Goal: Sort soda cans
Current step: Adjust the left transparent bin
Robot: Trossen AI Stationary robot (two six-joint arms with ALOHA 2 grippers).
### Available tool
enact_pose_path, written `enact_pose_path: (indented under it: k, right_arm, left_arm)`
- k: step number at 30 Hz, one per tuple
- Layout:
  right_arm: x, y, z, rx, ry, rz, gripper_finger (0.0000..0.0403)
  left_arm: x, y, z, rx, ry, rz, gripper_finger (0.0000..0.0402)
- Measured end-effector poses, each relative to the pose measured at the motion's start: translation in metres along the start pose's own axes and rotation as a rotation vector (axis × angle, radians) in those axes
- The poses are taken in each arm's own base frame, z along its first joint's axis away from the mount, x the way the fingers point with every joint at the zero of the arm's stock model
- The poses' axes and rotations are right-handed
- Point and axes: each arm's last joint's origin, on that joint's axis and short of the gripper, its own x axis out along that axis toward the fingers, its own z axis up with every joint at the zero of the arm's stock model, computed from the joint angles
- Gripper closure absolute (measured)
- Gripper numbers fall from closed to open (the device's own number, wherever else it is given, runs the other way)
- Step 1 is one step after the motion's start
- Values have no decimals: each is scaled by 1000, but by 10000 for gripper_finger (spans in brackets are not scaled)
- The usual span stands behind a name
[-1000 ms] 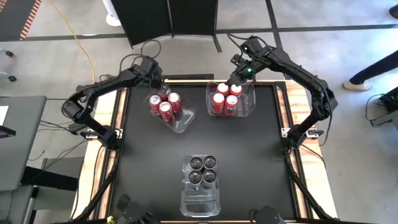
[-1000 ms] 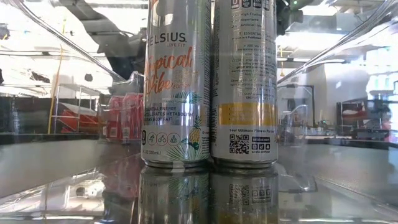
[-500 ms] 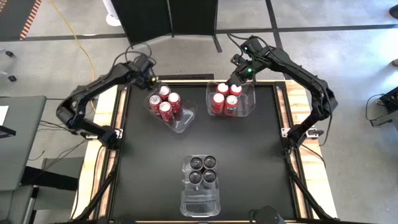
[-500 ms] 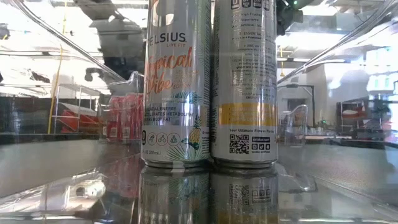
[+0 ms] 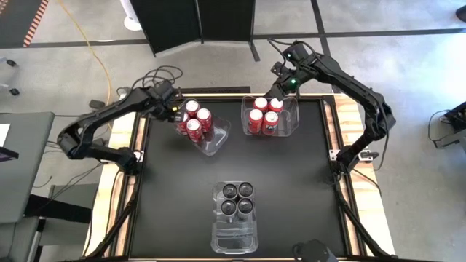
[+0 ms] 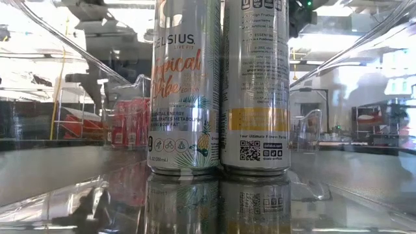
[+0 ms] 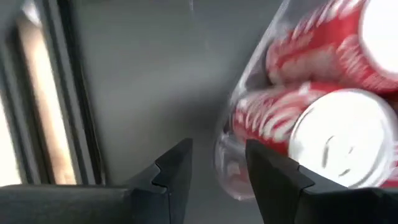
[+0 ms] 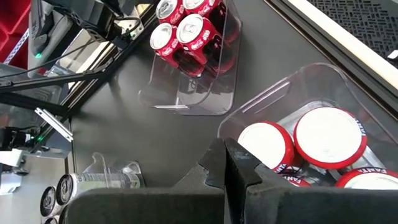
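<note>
The left gripper is positioned beside the angled clear bin of 4 red cans, jaws narrowly parted and empty. The right gripper, jaws closed, is held over the far bin.

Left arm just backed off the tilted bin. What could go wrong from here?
1. The left gripper sits open right beside the corner of the left bin; one finger looks level with the clear wall and may nudge the already skewed bin.
2. The red cans are packed at that bin's near-gripper end, so a bump could tip one.
3. The right gripper, shut, hovers over the right bin; dropping could strike a can top.
</note>
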Motion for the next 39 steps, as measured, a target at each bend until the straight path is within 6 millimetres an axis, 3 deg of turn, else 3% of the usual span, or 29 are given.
enact_pose_path:
  k: [9, 19, 28, 36, 39]
  right_arm:
    - [0, 0, -2, 4, 17, 0, 388]
    - [0, 0, -2, 7, 21, 1, 388]
    - [0, 0, -3, 13, 24, 1, 388]
    - [0, 0, -6, 42, 51, -1, 388]
    - [0, 1, -8, 57, 74, -2, 388]
  left_arm:
    - [15, 1, -8, -28, 19, 6, 276]
    - [15, 1, 1, 2, -56, -20, 393]
    - [19, 2, 19, 142, -179, -59, 399]
    - [56, -8, 41, 273, -177, -75, 399]
    - [61, -13, 48, 313, -204, -92, 397]
